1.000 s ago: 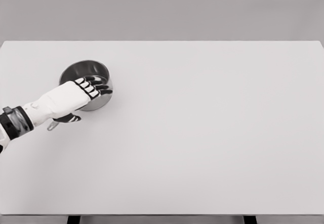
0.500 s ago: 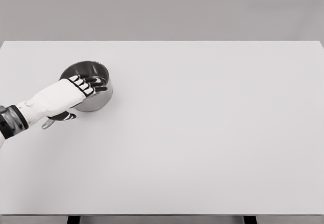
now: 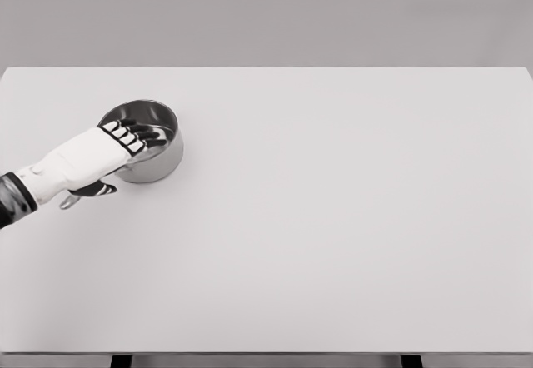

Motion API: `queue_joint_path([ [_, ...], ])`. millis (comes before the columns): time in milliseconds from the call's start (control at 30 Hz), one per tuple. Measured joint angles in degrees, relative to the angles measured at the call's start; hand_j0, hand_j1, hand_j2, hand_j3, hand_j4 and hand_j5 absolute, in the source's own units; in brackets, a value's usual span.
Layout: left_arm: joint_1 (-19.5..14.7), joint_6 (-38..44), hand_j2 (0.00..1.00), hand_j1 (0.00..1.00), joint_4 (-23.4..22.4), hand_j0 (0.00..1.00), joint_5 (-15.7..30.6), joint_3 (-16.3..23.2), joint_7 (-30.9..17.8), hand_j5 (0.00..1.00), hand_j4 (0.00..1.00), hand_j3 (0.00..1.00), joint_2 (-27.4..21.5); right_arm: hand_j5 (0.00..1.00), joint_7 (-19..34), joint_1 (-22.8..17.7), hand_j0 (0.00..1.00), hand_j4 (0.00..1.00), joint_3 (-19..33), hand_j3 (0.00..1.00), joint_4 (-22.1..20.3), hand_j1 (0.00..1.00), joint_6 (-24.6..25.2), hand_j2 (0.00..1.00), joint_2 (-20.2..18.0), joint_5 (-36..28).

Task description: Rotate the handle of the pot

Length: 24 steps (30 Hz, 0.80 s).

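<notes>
Pot (image 3: 158, 153): round, shiny metal, upright on the surface, far left, nearer the back edge than the front.
Pot interior: open top, dark inside, partly covered by fingers.
Pot handle (image 3: 68, 201): only a small grey tip visible, poking out below the wrist at lower left of the pot; rest hidden under the hand.
Left hand (image 3: 98, 156): white with dark finger joints, entering from the left edge, lying over the pot's near-left rim.
Fingers (image 3: 133, 133): extended and slightly spread, reaching across the rim over the pot's opening; not wrapped round anything visible.
Thumb (image 3: 98, 189): dark, tucked beneath the palm, on the handle side just outside the pot wall.
Hand state: fingers loosely extended, no clear grasp; contact between thumb and handle impossible to tell, hidden by palm.
Pot relative to hand: directly under and just right of the fingers; pot body extends past the fingertips to the right.
Surface (image 3: 333, 218): pale, flat, spanning nearly the whole view.
Background: plain grey wall behind the back edge.
</notes>
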<state>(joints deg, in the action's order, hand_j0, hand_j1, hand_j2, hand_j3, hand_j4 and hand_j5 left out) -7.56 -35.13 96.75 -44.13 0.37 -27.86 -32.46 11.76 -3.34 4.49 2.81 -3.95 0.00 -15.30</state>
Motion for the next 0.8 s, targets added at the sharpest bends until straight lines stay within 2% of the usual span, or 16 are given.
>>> queue_joint_path([
  [800, 0.18, 0.0, 1.0, 1.0, -2.0, 1.0, -0.06, -1.63, -0.02, 1.0, 1.0, 1.0, -1.93, 1.0, 0.0, 0.0, 1.0, 1.0, 0.0, 1.0, 0.0, 1.0, 0.0, 1.0, 0.0, 0.0],
])
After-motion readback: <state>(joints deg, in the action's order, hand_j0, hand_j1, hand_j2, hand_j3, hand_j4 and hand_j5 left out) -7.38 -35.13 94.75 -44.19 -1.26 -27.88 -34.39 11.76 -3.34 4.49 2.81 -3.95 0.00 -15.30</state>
